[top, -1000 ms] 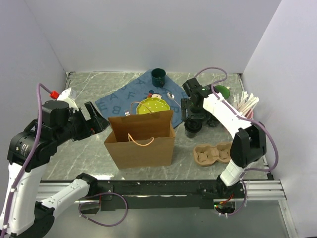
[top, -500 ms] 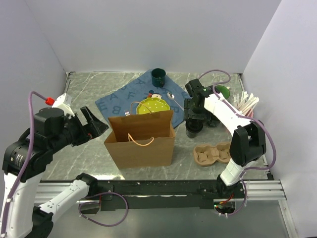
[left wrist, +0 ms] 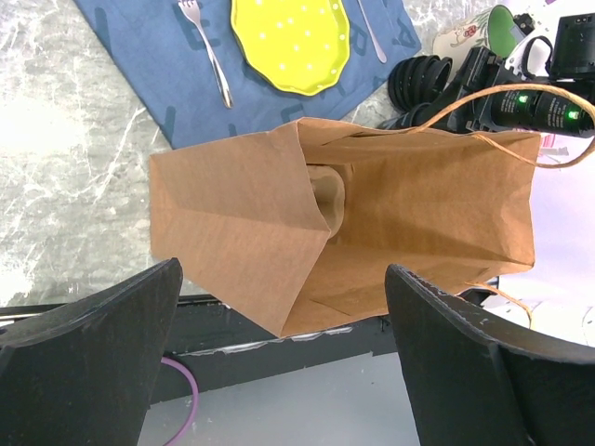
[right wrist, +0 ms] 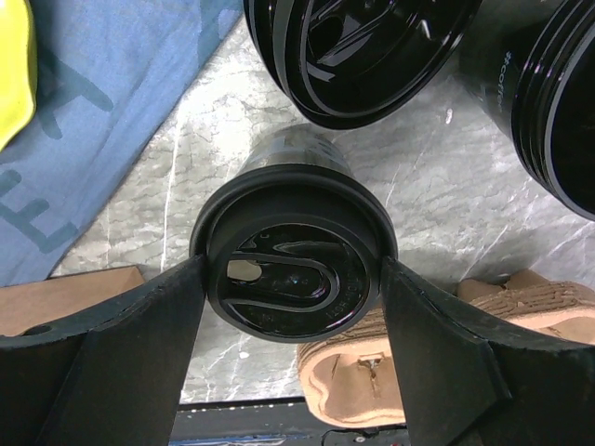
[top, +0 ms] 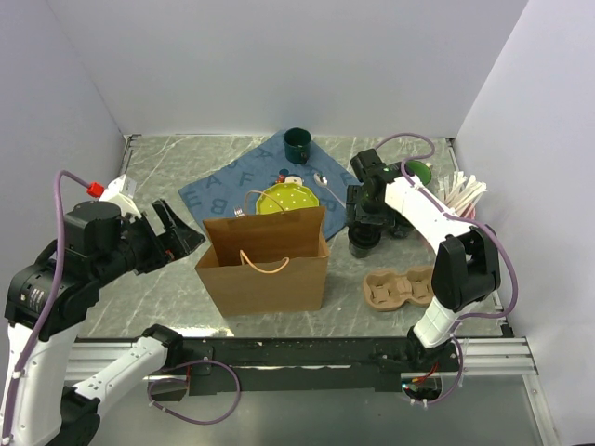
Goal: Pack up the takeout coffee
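Note:
A takeout coffee cup (right wrist: pixel 293 269), black with a round black lid, stands on the marble table right of the brown paper bag (top: pixel 265 265). My right gripper (right wrist: pixel 293 279) is shut on its lid rim, one finger touching each side; in the top view the gripper (top: pixel 363 223) sits right above the cup (top: pixel 361 245). Two more black cups (right wrist: pixel 363 46) (right wrist: pixel 558 102) stand just beyond it. My left gripper (left wrist: pixel 284 269) is open and empty, held left of the bag (left wrist: pixel 372 223) and facing its open mouth; it also shows in the top view (top: pixel 181 234).
A brown pulp cup carrier (top: pixel 400 288) lies on the table to the near right of the held cup. A blue placemat (top: pixel 232 181) with a yellow plate (top: pixel 286 198), a fork and a spoon lies behind the bag. A dark green mug (top: pixel 297 142) stands at the back.
My left arm has hardly moved, its gripper staying beside the bag. My right gripper has hardly moved and stays on the cup.

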You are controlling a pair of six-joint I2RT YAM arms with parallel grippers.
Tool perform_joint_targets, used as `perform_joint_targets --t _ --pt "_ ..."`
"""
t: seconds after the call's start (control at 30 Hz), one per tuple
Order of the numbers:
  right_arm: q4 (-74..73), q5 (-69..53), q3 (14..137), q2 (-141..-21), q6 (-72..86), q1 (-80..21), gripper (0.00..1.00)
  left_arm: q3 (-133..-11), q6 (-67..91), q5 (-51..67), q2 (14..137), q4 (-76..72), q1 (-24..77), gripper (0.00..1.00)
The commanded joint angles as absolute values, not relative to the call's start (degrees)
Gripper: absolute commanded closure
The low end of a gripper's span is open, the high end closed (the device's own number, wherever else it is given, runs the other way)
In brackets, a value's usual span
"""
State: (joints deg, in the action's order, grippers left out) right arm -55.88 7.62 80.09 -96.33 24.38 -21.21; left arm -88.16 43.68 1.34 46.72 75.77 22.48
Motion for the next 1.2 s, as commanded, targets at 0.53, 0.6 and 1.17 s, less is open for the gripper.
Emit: perform_joint_targets --t 0.53,0.6,1.17 --pt "-59.32 5.36 81.56 -89.92 22.5 -20.48 0.37 -86.49 40.26 2.46 48.95 72.17 22.68 0.12" --pt "-61.95 5.71 83.48 -87.46 21.54 -20.57 0.39 -85.96 39.81 4.21 49.48 70.32 22.67 0.13" --pt "-77.95 2.72 118.87 -78.92 12.57 -33.29 0.42 -85.96 30.94 0.18 58.18 68.21 22.67 0.43"
